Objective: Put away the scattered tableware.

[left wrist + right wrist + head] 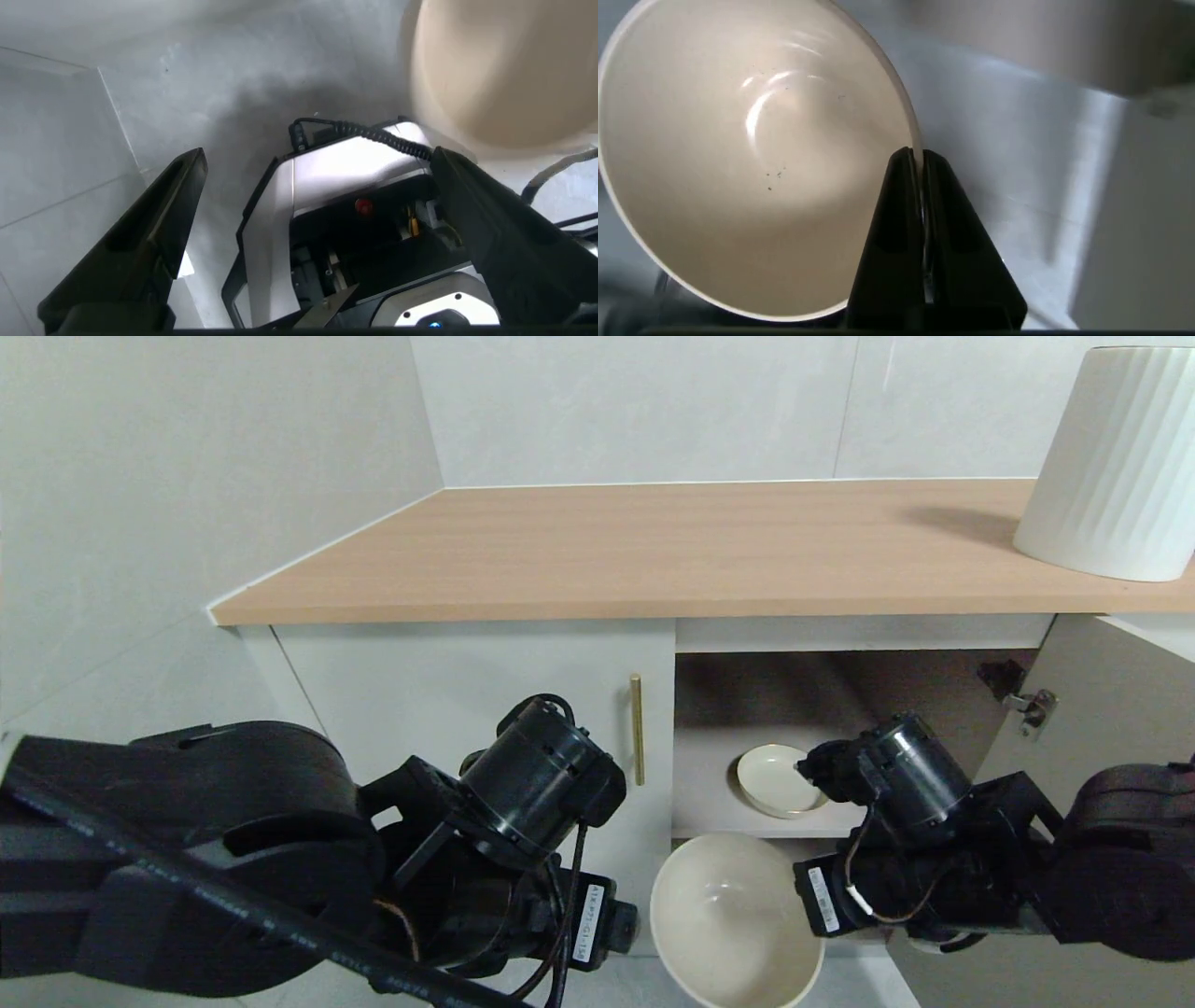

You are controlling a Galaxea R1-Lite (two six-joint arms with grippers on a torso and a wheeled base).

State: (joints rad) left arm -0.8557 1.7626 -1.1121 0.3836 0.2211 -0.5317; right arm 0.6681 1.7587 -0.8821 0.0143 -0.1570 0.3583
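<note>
Bowl: cream bowl (733,919), held in the air in front of the open cabinet bay, below the shelf edge. It sits at 6 o'clock in the head view, tilted so that its inside faces the camera.
Right gripper: right gripper (922,163) grips the bowl at the rim's 3 o'clock point as the head view shows it.
Right fingers: dark fingers (898,215) pressed together on the rim, one inside the wall and one outside.
Left gripper: left gripper (316,159) is low in front of the closed door, on the bowl's 9 o'clock side and not touching it.
Left fingers: spread wide apart with nothing between them.
Plate: small white plate (775,779) lies on the cabinet shelf (700,803), at 12 o'clock from the bowl.
Cabinet: left door (467,691) is closed and carries a brass handle (636,728). The right door (1111,709) is swung open, with its hinge (1027,705) visible.
Table: wooden table (653,551) tops the cabinet.
Container: a white ribbed container (1116,467) stands upright on the table at 2 o'clock.
</note>
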